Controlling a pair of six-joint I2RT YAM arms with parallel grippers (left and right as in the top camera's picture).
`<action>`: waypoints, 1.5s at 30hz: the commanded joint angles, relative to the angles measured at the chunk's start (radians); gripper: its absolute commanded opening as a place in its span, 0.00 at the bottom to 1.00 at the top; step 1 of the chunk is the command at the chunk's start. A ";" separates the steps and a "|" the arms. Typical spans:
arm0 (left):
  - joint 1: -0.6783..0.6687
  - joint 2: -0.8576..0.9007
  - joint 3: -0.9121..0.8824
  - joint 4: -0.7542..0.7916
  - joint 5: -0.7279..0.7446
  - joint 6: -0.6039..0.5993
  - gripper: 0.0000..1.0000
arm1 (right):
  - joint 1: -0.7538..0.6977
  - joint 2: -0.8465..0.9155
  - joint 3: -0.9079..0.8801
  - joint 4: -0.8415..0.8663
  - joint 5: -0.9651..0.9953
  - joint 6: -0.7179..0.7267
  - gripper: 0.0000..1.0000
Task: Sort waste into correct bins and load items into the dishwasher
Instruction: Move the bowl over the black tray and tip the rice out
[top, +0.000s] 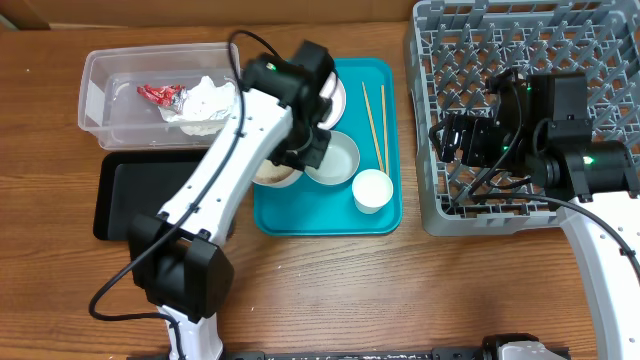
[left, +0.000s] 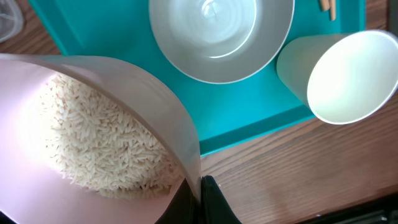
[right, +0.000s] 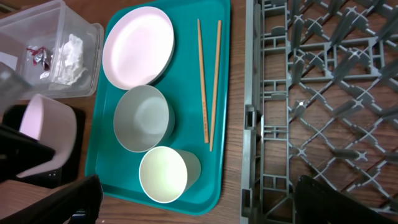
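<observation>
My left gripper (left: 200, 198) is shut on the rim of the small pink dish (left: 37, 112), which holds a pile of white rice (left: 106, 143). The dish is tilted at the teal tray's left front corner (top: 275, 177). The pale bowl (top: 332, 158), white cup (top: 372, 190), chopsticks (top: 376, 125) and plate (right: 138, 46) lie on the teal tray (top: 320, 215). The red wrapper (top: 160, 95) and napkin (top: 205, 105) are in the clear tub (top: 95, 90). The black tray (top: 130, 195) lies in front of the tub. My right gripper (top: 462, 140) is open and empty above the grey rack (top: 520, 60).
The left arm crosses over the tub's right end and hides part of the plate. The rack (right: 323, 93) stands just right of the teal tray (right: 224, 74), with a narrow strip of wooden table between them. Bare table lies along the front edge.
</observation>
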 joint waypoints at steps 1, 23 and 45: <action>0.088 -0.045 0.029 -0.044 0.080 0.016 0.04 | 0.005 -0.008 0.027 0.011 -0.002 0.000 1.00; 0.744 -0.116 -0.476 0.163 0.808 0.517 0.04 | 0.005 -0.008 0.027 0.024 -0.002 0.004 1.00; 1.104 -0.039 -0.689 0.299 1.396 0.378 0.04 | 0.005 -0.008 0.027 0.003 -0.002 0.005 1.00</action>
